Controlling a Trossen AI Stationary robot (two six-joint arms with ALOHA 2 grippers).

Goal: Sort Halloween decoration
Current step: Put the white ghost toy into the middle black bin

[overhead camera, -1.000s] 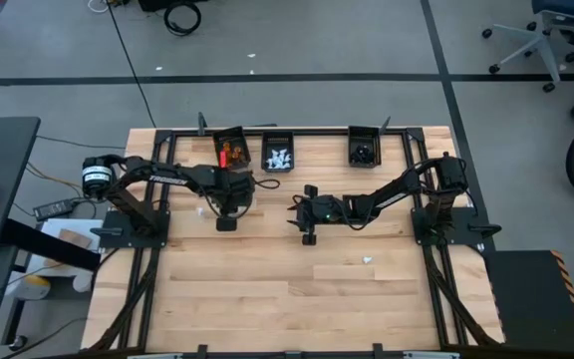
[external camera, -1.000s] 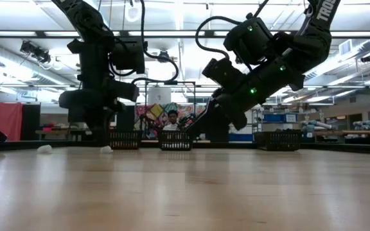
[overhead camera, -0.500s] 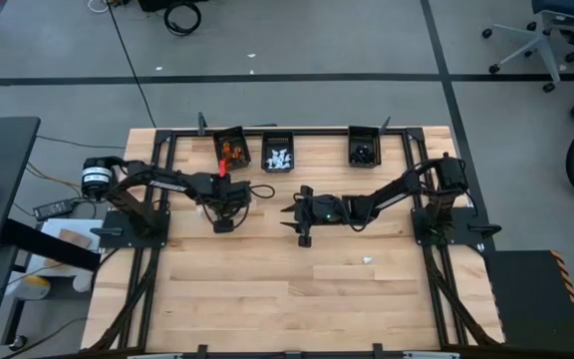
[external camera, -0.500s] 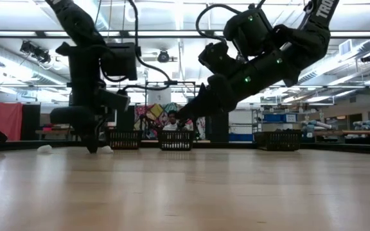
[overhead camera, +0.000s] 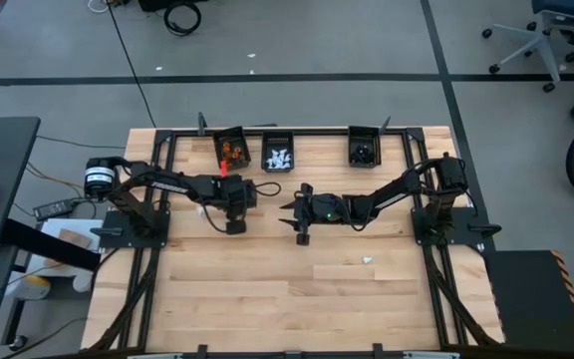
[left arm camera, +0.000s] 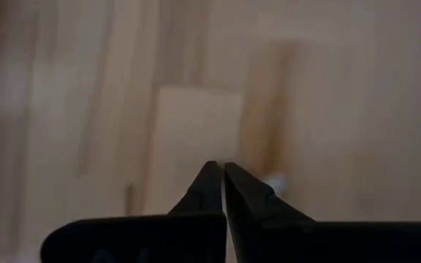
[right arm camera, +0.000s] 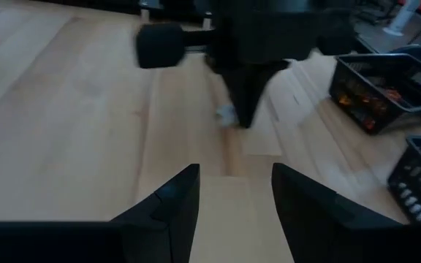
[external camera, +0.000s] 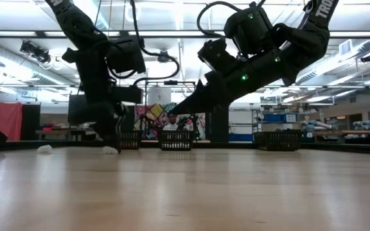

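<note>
The left gripper (left arm camera: 223, 174) points down at the wooden table (overhead camera: 267, 289), its fingers pressed together with nothing between them. A tiny white trinket (left arm camera: 273, 180) lies on the wood just beside its tips (touching or not, I cannot tell). The right gripper (right arm camera: 234, 183) hangs near, fingers spread apart and empty.
</note>
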